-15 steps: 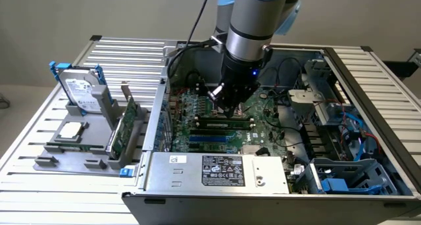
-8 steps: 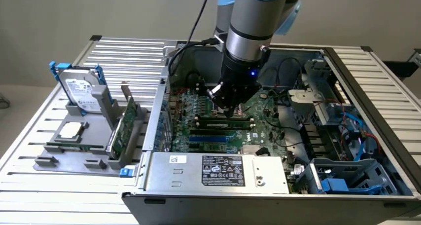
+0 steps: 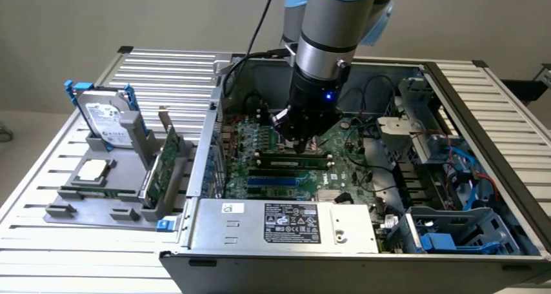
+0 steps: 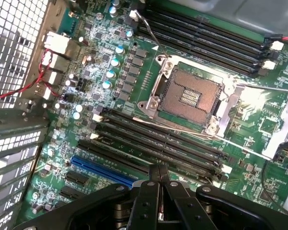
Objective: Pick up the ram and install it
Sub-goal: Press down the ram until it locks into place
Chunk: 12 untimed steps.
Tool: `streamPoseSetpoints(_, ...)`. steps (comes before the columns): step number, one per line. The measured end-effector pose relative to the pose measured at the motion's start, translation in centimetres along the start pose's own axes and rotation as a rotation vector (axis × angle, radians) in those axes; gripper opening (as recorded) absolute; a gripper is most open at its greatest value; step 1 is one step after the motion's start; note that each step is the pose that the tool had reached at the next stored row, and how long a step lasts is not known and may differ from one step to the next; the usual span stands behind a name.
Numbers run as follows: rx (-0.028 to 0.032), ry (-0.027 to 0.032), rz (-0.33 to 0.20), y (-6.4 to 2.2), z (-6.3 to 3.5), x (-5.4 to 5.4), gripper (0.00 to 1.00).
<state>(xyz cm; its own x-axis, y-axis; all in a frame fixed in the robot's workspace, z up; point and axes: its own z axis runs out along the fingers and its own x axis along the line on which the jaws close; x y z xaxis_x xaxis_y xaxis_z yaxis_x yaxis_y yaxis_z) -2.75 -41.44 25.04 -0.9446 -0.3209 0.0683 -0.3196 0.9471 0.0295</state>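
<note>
My gripper (image 3: pixel 297 146) hangs inside the open computer case, just above the black memory slots (image 3: pixel 293 158) of the green motherboard. In the wrist view its black fingertips (image 4: pixel 158 170) meet with nothing between them, so the gripper (image 4: pixel 158 167) is shut and holds nothing. One of the long black slots (image 4: pixel 158 141) beside the CPU socket (image 4: pixel 187 93) holds a green memory module. Outside the case, at the exterior view's left, a thin dark green strip (image 3: pixel 97 191) stands on edge in the grey fixture (image 3: pixel 60 210). It looks like the ram. It is far from the gripper.
The fixture also holds a hard drive (image 3: pixel 108 120), a CPU chip (image 3: pixel 92 171) and a taller green expansion card (image 3: pixel 168 158). A power supply (image 3: pixel 284 223) sits at the case front. Cables and drive bays (image 3: pixel 448 165) crowd the exterior view's right. A blue slot (image 4: pixel 103 172) lies near the fingers.
</note>
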Motion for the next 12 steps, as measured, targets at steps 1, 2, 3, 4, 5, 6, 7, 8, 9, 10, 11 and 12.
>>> streamPoseSetpoints(1,0.0000,-0.0001,0.013,0.00,0.00,0.00,0.11)
streamPoseSetpoints(2,0.0000,-0.0003,0.025,0.00,0.00,0.00,0.11)
streamPoseSetpoints(3,0.0000,-0.0005,0.038,0.00,0.00,0.00,0.11)
streamPoseSetpoints(4,0.0000,-0.0006,0.051,0.00,0.00,0.00,0.11)
streamPoseSetpoints(5,0.0000,-0.0008,0.063,0.00,0.00,0.01,0.11)
streamPoseSetpoints(6,0.0000,-0.0009,0.076,0.00,0.00,0.00,0.11)
streamPoseSetpoints(7,0.0000,-0.0011,0.089,0.00,0.00,0.00,0.11)
streamPoseSetpoints(8,0.0000,-0.0012,0.102,0.00,0.00,0.00,0.11)
streamPoseSetpoints(9,0.0000,-0.0014,0.115,0.00,0.00,0.00,0.11)
streamPoseSetpoints(10,0.0000,-0.0015,0.127,0.00,0.00,0.00,0.11)
streamPoseSetpoints(11,0.0001,-0.0017,0.139,0.00,0.00,0.01,0.11)
streamPoseSetpoints(12,0.0010,-0.0015,0.151,0.00,-0.01,0.01,0.11)
